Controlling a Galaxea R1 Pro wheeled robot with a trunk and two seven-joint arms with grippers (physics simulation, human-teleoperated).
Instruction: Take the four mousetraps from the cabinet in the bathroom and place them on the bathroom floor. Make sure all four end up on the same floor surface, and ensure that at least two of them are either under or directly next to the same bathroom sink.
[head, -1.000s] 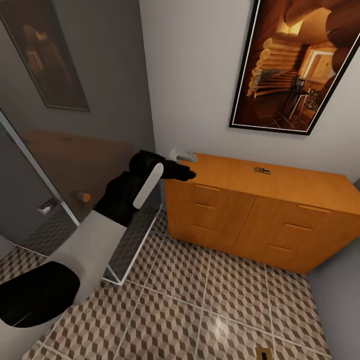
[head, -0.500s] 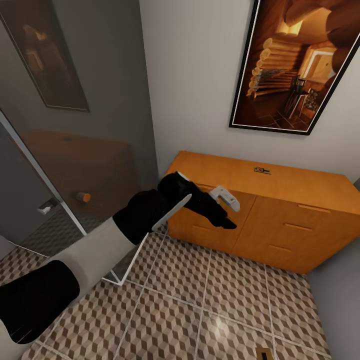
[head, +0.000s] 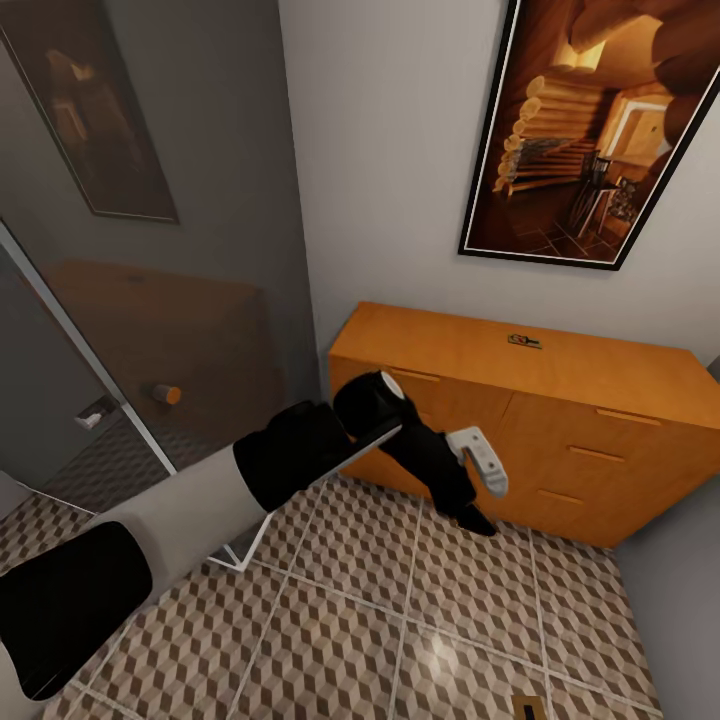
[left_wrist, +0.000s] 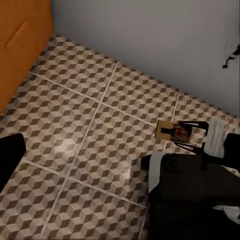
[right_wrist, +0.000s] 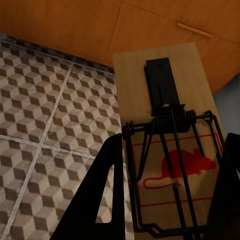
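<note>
The orange-brown cabinet (head: 560, 440) stands against the wall, and one mousetrap (head: 523, 341) lies on its flat top. My left gripper (head: 478, 515) hangs before the drawer fronts, well above the cube-patterned floor (head: 350, 620); its fingers (left_wrist: 10, 160) stand wide apart, open and empty. My right gripper (right_wrist: 175, 145) is shut on a second mousetrap (right_wrist: 165, 85), a wooden board with a red mouse print, held over the tiles near the cabinet (right_wrist: 100, 25). That held mousetrap (left_wrist: 167, 131) also appears in the left wrist view and at the head view's lower edge (head: 527, 708). The sink is out of view.
A glass partition with a white frame (head: 150, 430) stands at the left, with a small orange object (head: 165, 393) behind it. A large framed picture (head: 590, 130) hangs above the cabinet. A grey wall (head: 680, 580) closes in at the cabinet's right end.
My left arm has swung from the cabinet top's left corner down and to the right, across the drawer fronts, to a point well above the floor. The camera has stayed still.
</note>
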